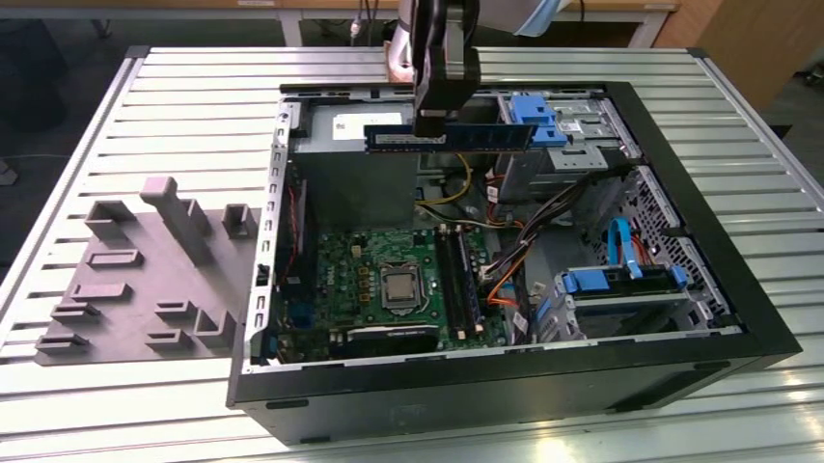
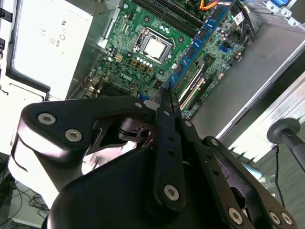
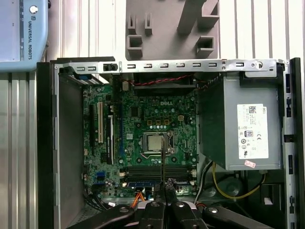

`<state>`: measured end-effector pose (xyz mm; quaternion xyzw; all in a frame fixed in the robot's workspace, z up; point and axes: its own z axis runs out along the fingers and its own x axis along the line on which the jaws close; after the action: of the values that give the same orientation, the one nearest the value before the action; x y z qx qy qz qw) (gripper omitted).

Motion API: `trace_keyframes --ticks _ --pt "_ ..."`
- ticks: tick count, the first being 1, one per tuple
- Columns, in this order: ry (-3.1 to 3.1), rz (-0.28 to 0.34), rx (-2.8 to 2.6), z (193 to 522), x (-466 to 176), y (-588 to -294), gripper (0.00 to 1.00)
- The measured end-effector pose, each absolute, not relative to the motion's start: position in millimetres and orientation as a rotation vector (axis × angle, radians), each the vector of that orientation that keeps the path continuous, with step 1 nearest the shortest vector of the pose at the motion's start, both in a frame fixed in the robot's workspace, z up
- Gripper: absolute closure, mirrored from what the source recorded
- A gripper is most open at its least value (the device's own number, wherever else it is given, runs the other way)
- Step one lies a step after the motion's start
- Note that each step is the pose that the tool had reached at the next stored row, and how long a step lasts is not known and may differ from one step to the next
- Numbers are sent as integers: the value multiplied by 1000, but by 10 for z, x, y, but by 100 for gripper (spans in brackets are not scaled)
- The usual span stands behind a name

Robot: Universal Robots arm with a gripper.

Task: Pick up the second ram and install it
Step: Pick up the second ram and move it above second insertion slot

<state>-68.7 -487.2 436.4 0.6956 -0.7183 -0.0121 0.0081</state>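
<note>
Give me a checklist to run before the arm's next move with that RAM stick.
1. Grip: the gripper is shut on the second ram: ok.
2. Stick held level in the exterior view: ok.
3. Stick clear of the case: it hangs above the motherboard and appears apart from it: ok.
4. Stick over the memory slots: only roughly, it is over the motherboard around the processor and slots.
5. Stick parallel to the slots: not ok, it lies crosswise to them.
6. Slot latches open: cannot tell.
</note>
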Motion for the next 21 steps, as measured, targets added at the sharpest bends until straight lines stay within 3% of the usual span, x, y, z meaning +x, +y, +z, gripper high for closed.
trace_keyframes --ticks 21 --pt "-2241 -29 2170 4290 -696 -4872 89"
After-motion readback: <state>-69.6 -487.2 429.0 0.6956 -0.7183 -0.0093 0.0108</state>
